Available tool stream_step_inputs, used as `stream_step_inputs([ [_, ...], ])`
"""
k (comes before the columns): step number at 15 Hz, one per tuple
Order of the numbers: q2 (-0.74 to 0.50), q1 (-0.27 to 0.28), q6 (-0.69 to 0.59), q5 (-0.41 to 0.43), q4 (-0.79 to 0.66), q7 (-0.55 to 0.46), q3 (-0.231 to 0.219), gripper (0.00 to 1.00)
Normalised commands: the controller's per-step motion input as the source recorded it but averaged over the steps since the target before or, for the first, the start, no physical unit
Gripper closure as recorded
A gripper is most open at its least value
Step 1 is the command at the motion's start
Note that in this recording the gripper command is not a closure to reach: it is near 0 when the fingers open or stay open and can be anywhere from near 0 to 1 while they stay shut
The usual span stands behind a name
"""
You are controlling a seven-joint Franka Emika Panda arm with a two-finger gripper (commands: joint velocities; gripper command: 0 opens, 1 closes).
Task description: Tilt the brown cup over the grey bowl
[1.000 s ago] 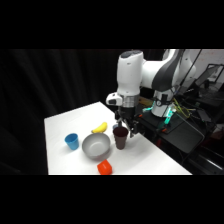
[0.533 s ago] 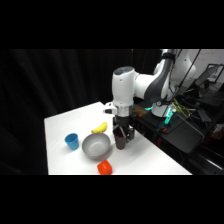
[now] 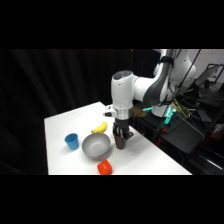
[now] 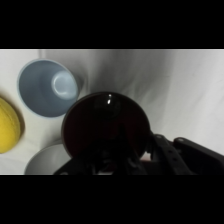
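side view showed the gripper [image 3: 121,132] down at the brown cup [image 3: 120,141], which stood upright on the white bench [image 3: 150,155] just right of the grey bowl [image 3: 96,145]. wrist view looked straight into the cup's dark mouth [image 4: 106,127], with the black linkage beside its rim; we could not tell whether the gripper was clamped on the cup or loose around it. beyond the bowl lay a yellow object [image 3: 100,128], a blue cup [image 3: 72,141] stood to the bowl's left, and an orange-red block [image 3: 104,167] sat in front of it. we judged the grasp to be the step in hand: get a firm hold on the wall, lift clear, carry the cup over the bowl's centre, then tip slowly toward it.
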Motion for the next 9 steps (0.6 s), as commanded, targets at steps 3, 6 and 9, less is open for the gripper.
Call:
stream_step_inputs([
  [3,-0.2,0.027,-0.25,-0.063,0.04,-0.01,-0.041,0.46],
  [6,-0.21,0.008,-0.29,-0.045,0.05,-0.04,-0.027,0.11],
  [9,-0.18,0.009,-0.3,-0.072,0.09,-0.03,-0.023,0.11],
])
